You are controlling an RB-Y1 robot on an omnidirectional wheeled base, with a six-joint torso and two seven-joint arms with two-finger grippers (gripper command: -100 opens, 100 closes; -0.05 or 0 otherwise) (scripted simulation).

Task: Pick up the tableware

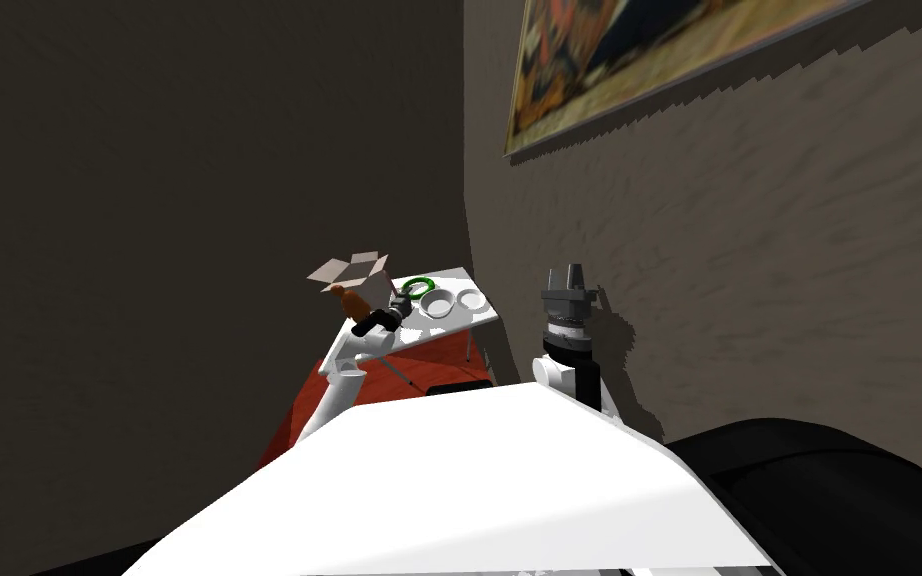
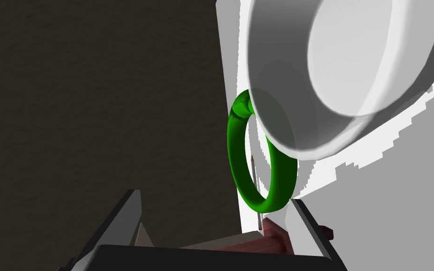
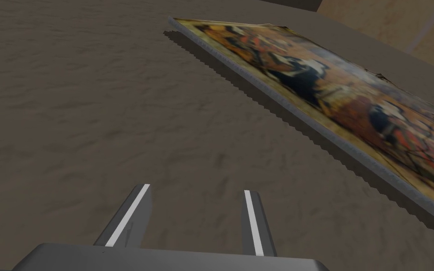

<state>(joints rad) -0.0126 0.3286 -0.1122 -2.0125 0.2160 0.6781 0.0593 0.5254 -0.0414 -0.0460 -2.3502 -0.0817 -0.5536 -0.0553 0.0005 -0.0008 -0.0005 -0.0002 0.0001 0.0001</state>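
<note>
Hovering my left gripper (image 2: 213, 197), fingers spread, near the white bowl (image 2: 352, 61): I judge it stiff, light, slick; pinch its near rim.

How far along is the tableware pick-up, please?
Approach looks done: the left gripper is at the edge of the white table, open, beside the green ring. Nothing is held. Left: close on the white bowl beyond the ring and lift. The right gripper is open.

Green ring (image 2: 236, 146) on white table (image 1: 459, 322); open box (image 1: 354, 268) near.
</note>
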